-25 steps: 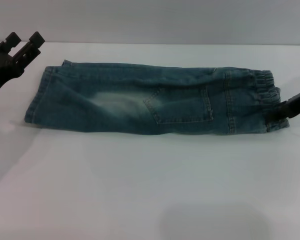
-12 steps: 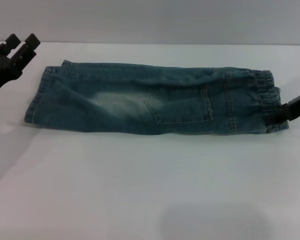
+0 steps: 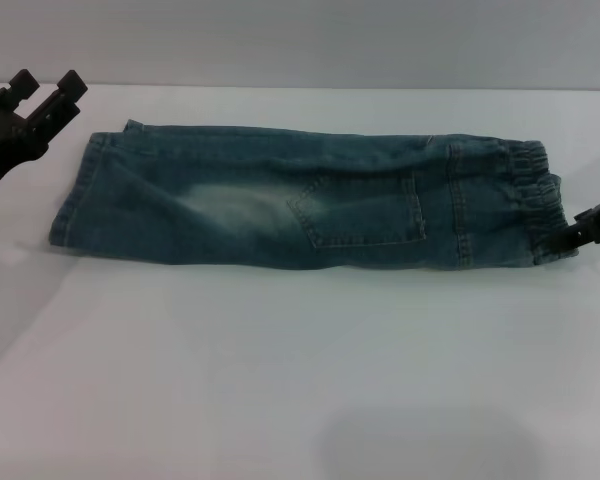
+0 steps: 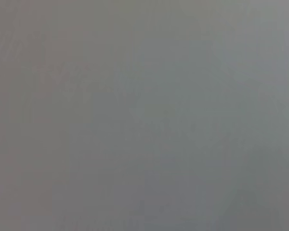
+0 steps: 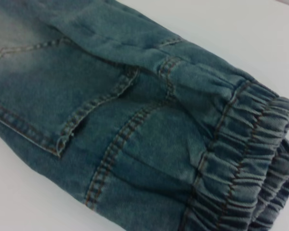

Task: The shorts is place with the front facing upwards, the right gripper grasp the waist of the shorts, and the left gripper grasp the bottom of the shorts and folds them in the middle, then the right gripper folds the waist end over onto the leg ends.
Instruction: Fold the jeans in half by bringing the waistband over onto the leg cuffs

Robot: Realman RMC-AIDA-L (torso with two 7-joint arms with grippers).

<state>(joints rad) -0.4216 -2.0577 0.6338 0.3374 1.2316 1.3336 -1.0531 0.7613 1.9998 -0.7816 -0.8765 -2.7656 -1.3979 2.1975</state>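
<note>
Shorts lie flat on the white table, already folded lengthwise into one long strip, toward the far side of the tabletop. Long axis runs left-right across the robot's view. Elastic waist points to the robot's right, hems to its left. A patch pocket faces up near mid-strip, with a pale faded patch left of it. The right wrist view shows the gathered waistband and pocket stitching up close.

Right gripper sits low at the waist end, its tip at the near corner of the waistband; can't tell whether it is touching cloth, or whether the fingers are spread or closed. Left gripper is raised off the table just beyond the hem end, near the far-left corner, fingers apart and holding nothing. Left wrist view shows only blank grey.
</note>
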